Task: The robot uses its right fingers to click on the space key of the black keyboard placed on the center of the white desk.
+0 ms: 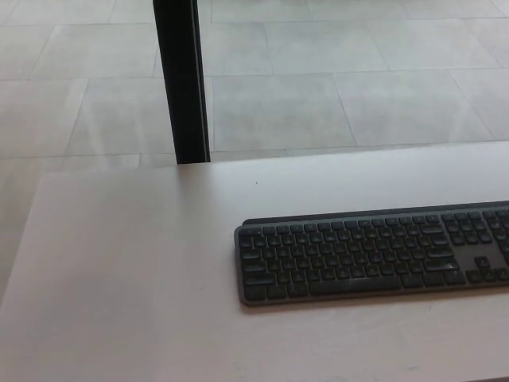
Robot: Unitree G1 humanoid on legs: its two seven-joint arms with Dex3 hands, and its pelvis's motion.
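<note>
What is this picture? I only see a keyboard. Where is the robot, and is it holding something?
This picture comes from a camera on a robot's head, looking down at what lies before it. That is why you do not see the robot's face or body. The robot has two arms with black hands, but right now neither hand is in the picture, so nothing shows it holding anything.

What you see is a white desk with a black keyboard lying flat on it, toward the right side; its right end runs off the picture's edge. Behind the desk stands a black post, and past that is a floor of pale tiles.

The robot's job is to press the long space key in the keyboard's front row with its right fingers.
</note>
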